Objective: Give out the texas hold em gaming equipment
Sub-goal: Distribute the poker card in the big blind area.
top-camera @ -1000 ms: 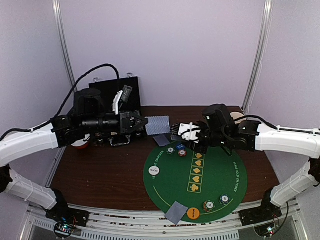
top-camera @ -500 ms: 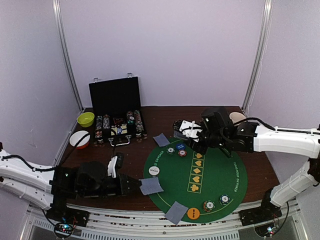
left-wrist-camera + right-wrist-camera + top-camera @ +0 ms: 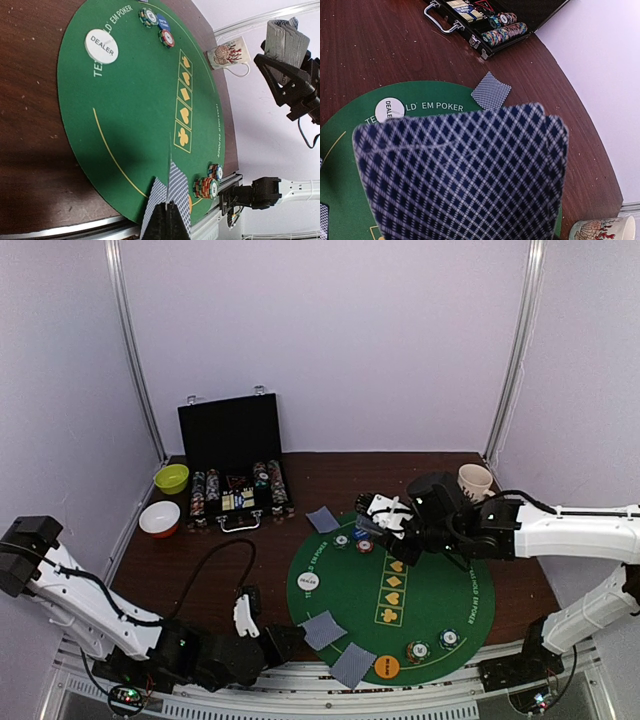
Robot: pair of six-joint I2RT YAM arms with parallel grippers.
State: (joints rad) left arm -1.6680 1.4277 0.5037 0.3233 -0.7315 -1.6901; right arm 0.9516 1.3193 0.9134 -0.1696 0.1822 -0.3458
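Note:
A round green poker mat carries a white dealer disc, an orange disc, small chip stacks and one grey-blue-backed card at its near rim. My left gripper is low at the near edge, shut on a single card that reaches over the mat's rim. In the left wrist view its fingertips pinch that card edge-on. My right gripper hovers over the mat's far side, shut on a deck of cards that hides its fingers. Another card lies off the mat.
An open black chip case stands at the back left, with a green bowl and a white bowl beside it. A cream printed mug sits behind the right arm. A metal rail runs along the near table edge.
My left arm has swung from beside the case down to the near edge, carrying its card to the mat's front rim. The right gripper has shifted slightly right and lower with the deck.

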